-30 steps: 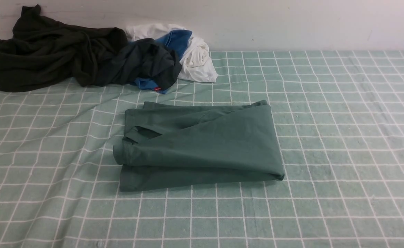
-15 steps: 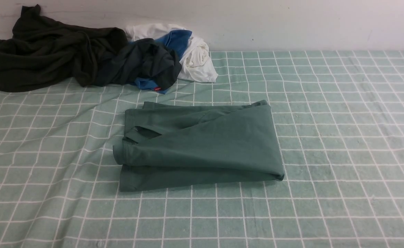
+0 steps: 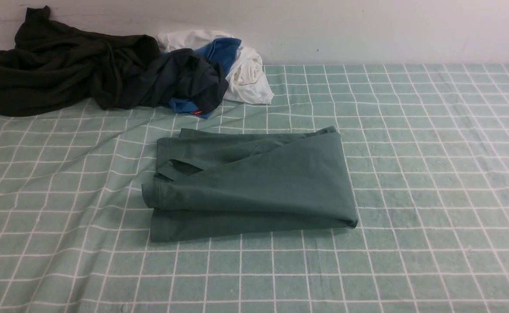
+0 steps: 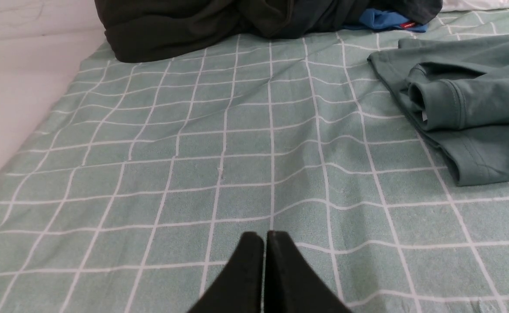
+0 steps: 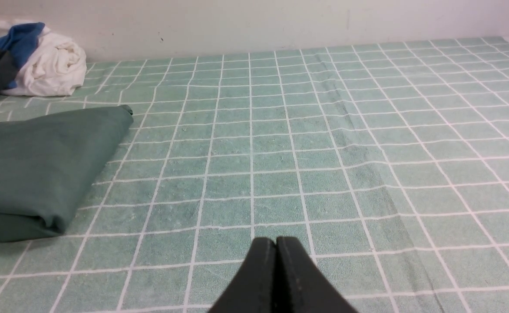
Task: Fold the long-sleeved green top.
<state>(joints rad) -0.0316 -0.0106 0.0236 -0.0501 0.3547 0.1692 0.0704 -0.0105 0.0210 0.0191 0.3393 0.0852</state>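
The green long-sleeved top lies folded into a rough rectangle in the middle of the checked cloth, a cuffed sleeve end showing on its left side. It also shows in the left wrist view and in the right wrist view. Neither arm shows in the front view. My left gripper is shut and empty over bare cloth, apart from the top's left edge. My right gripper is shut and empty over bare cloth, apart from the top's right fold.
A blackish-olive garment lies heaped at the back left, a charcoal garment with blue lining and a white garment beside it. The green checked cloth covers the table. A pale wall stands behind.
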